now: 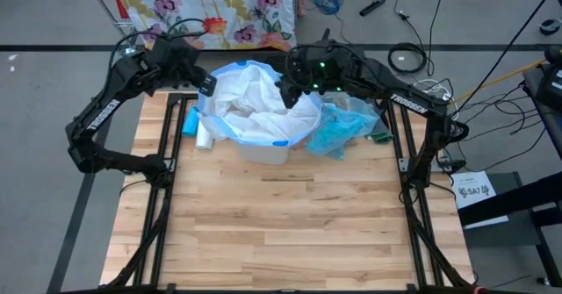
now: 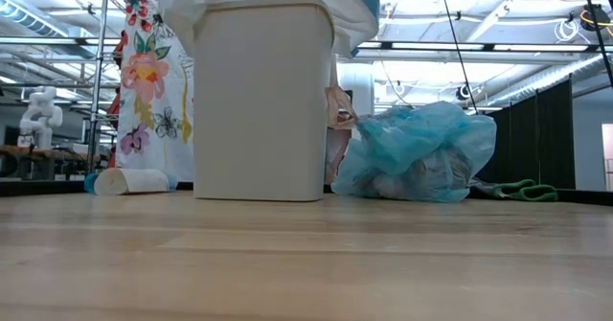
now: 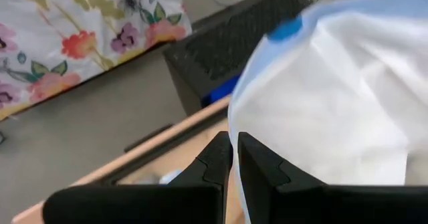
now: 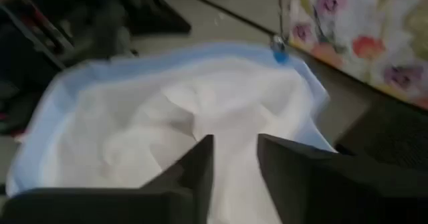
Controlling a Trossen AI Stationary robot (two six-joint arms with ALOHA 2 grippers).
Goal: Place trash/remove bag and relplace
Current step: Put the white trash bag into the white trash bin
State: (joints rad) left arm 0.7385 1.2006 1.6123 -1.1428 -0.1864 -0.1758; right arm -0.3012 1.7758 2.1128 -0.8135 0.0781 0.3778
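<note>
Holding the white bag (image 1: 255, 110) over the bin (image 2: 261, 101) from the left side only: my left gripper (image 3: 235, 158) is pinched almost closed on its blue hem at the rim, my right gripper (image 4: 234, 158) hovers partly spread above the bag's middle. Blue bag (image 2: 421, 153) (stuffed, knotted-looking) sits on the table (image 1: 290, 224) just beside the bin.

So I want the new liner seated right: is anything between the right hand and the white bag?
Nothing visible. The right hand hovers directly over the white bag draped in the bin, fingers apart; only bag plastic shows between them.
</note>
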